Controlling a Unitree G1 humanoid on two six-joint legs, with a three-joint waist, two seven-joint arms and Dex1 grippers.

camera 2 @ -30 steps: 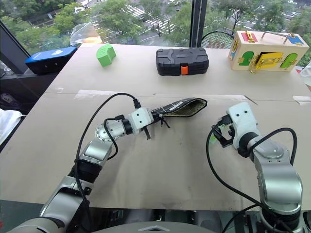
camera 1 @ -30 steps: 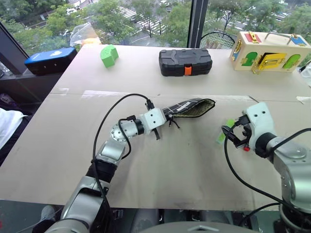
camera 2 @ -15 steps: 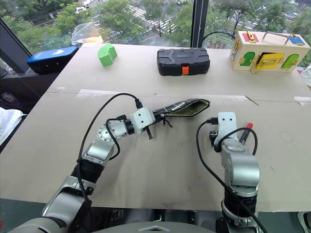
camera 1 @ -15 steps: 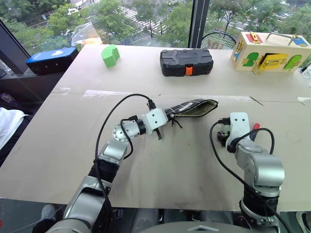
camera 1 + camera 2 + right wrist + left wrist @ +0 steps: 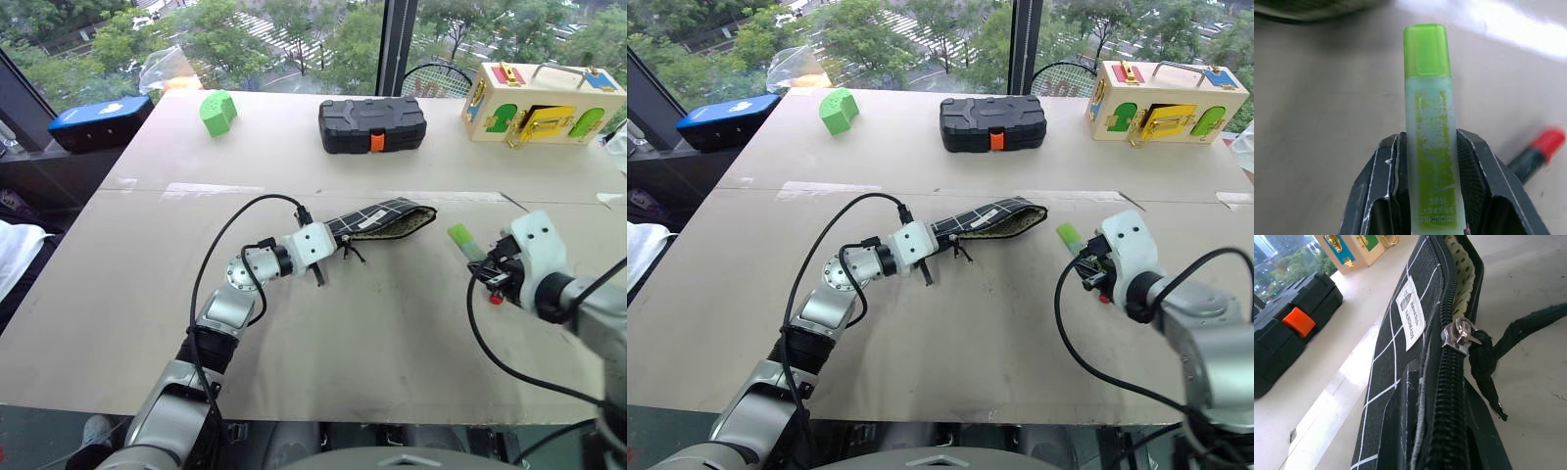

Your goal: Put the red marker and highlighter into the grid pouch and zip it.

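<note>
The grid pouch (image 5: pixel 387 217) lies mid-table, black with white lines, its mouth gaping toward the right. My left gripper (image 5: pixel 331 238) is shut on the pouch's left end, just beside the zipper pull (image 5: pixel 1462 330) and its black cord. My right gripper (image 5: pixel 490 262) hovers to the right of the pouch, shut on the highlighter (image 5: pixel 1432 122). The highlighter's bright green cap (image 5: pixel 460 238) sticks out toward the pouch mouth. The red marker (image 5: pixel 1540 147) lies on the table just under and behind the right gripper, mostly hidden; its red end (image 5: pixel 496 299) peeks out.
A black hard case (image 5: pixel 372 124) with an orange latch stands at the back centre. A green block (image 5: pixel 219 111) sits back left and a blue case (image 5: pixel 101 119) is beyond the left edge. A wooden latch box (image 5: pixel 544 103) stands back right.
The right gripper closed on the highlighter, which lay on the table, and lifted it; its cap now points toward the pouch. The left gripper and pouch stayed put.
</note>
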